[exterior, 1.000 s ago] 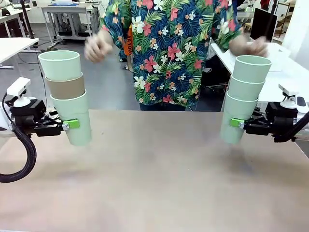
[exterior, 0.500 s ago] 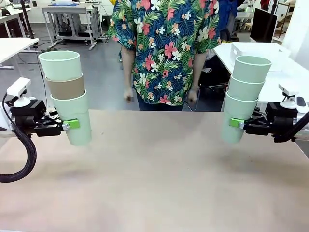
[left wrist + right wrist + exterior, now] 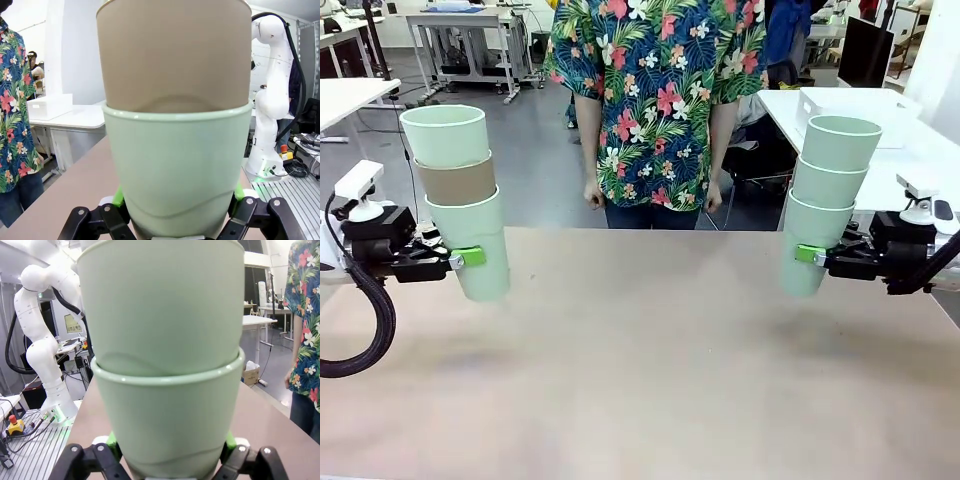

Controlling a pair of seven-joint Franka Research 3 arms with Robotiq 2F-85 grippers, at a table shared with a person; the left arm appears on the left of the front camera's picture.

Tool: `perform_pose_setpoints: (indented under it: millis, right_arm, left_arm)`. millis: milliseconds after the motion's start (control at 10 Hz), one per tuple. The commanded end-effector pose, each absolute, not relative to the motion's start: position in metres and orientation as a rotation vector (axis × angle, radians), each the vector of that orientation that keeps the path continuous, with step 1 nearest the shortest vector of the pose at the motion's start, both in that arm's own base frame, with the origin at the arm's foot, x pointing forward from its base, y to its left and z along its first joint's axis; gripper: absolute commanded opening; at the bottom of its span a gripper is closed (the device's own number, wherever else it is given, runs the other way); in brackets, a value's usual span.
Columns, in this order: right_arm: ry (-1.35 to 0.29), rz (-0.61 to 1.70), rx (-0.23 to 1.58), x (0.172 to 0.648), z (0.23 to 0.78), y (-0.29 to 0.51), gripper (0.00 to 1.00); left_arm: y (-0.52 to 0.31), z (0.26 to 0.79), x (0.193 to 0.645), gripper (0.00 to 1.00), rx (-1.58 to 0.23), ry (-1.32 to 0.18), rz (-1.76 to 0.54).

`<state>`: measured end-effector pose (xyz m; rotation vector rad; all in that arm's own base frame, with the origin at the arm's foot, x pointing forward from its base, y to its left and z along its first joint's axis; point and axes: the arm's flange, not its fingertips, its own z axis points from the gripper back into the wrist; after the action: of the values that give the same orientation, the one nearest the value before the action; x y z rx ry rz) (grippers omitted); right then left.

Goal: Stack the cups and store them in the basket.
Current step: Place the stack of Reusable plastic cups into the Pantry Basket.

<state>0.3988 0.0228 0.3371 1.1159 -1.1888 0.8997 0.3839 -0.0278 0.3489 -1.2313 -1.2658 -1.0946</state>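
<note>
Cannot see the rim of the brown cup (image 3: 175, 55), cropped by the top edge of the left wrist view, nor most of the green pads (image 3: 118, 196) of the left gripper (image 3: 176, 212), tucked behind the mint cup (image 3: 177, 160) it clamps. Loses the upper mint cup (image 3: 160, 300) to the top edge of the right wrist view too, and most of the pads (image 3: 230, 440) of the right gripper (image 3: 169, 455) behind the lower cup (image 3: 167, 410) it grips. From the front, crops the person (image 3: 655, 100) at the neck.

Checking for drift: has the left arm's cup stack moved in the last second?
No. The left gripper holds its three-cup stack at the same spot against the table's far edge.
</note>
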Motion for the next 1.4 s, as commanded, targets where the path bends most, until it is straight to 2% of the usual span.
perform_pose_setpoints:
  millis: [0,1300]
  right_arm:
    - [-1.201,0.906,1.112,0.3988,0.3408,0.0226,0.86]
    - [-1.201,0.906,1.112,0.3988,0.3408,0.0226,0.86]
  left_arm:
    - [-0.0274,0.3525,0.3833,0.86,-1.240,-1.280,-1.094]
    - [-0.0274,0.3525,0.3833,0.86,-1.240,-1.280,-1.094]
